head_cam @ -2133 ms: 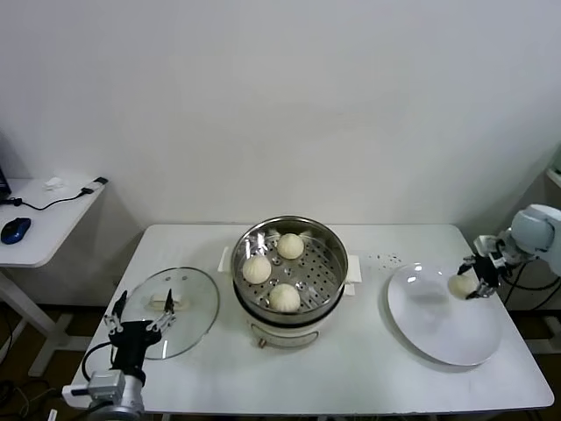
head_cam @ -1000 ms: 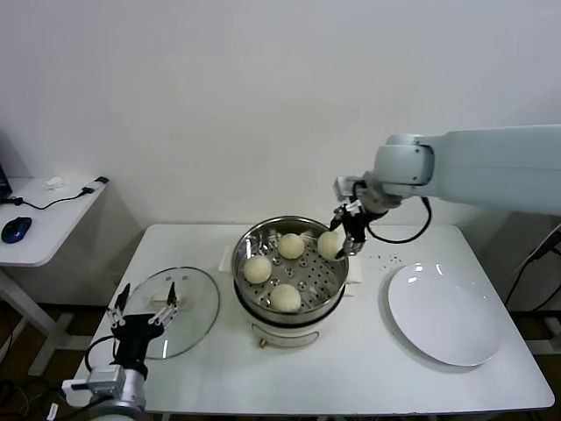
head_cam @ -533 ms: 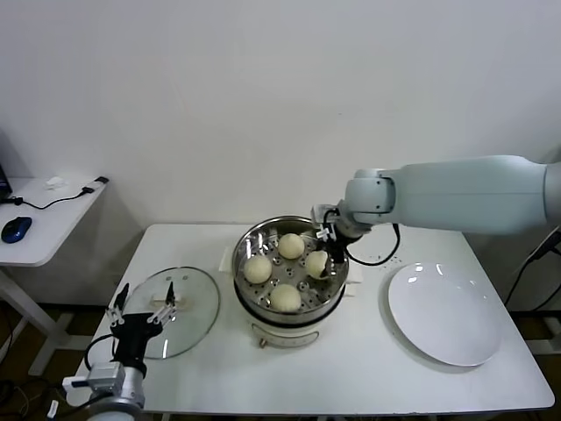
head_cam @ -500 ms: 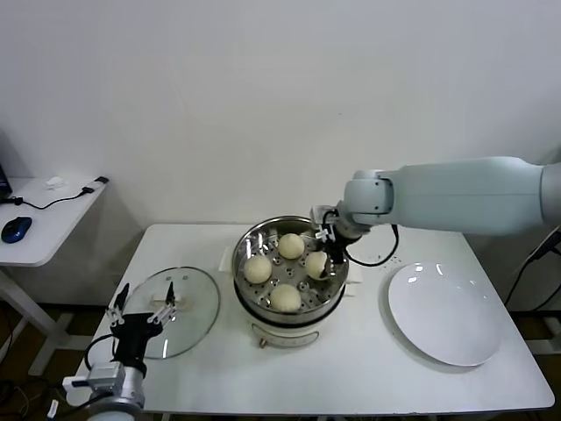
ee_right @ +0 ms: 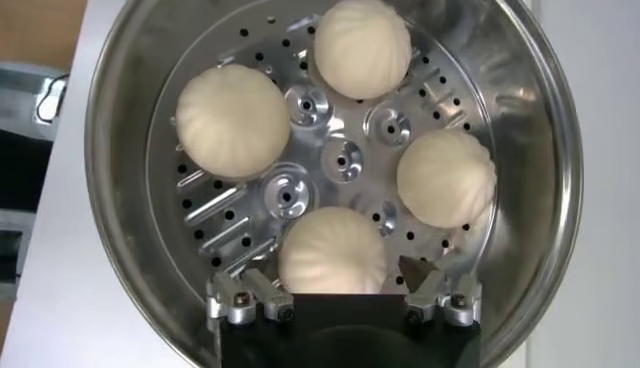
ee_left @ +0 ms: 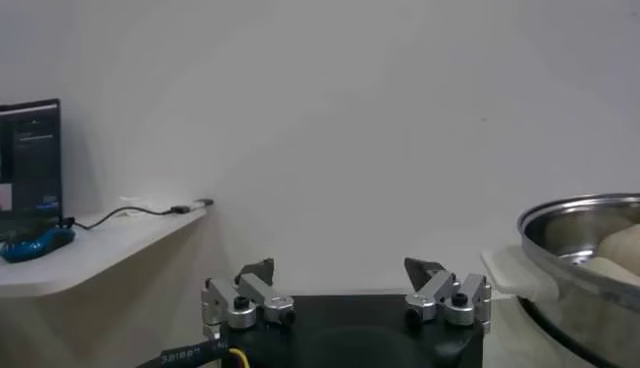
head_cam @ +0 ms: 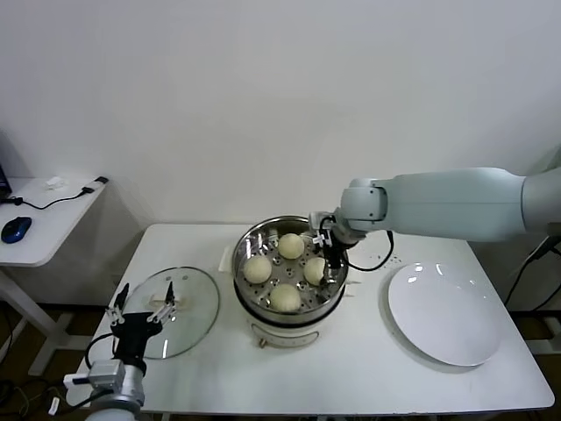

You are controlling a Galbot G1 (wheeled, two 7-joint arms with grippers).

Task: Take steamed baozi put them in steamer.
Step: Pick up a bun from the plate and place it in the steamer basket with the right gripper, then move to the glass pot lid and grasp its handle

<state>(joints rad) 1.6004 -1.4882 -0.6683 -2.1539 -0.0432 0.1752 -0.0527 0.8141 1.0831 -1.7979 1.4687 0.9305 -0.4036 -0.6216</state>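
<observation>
The steamer (head_cam: pixel 331 294) stands mid-table; it also shows in the right wrist view (ee_right: pixel 120 120) and the left wrist view (ee_left: pixel 575 212). Four baozi lie on its perforated floor: far (head_cam: pixel 291 246), left (head_cam: pixel 257 268), near (head_cam: pixel 285 297) and right (head_cam: pixel 315 269). My right gripper (head_cam: pixel 330 261) hangs inside the basket over the right baozi (ee_right: pixel 333 250). It is open, with a fingertip (ee_right: pixel 415 272) on each side of that bun and small gaps between. My left gripper (head_cam: pixel 140 309) is open and empty at the table's front left (ee_left: pixel 345 272).
A round glass lid (head_cam: pixel 195 303) lies left of the steamer, under my left gripper. A flat white plate (head_cam: pixel 447 316) lies bare on the right. A side table (head_cam: pixel 39 232) with a mouse and cable stands farther left.
My right gripper carried the fourth baozi from the plate to the steamer, lowered it onto the floor on the right side, and its fingers have come off it. The left arm stayed put.
</observation>
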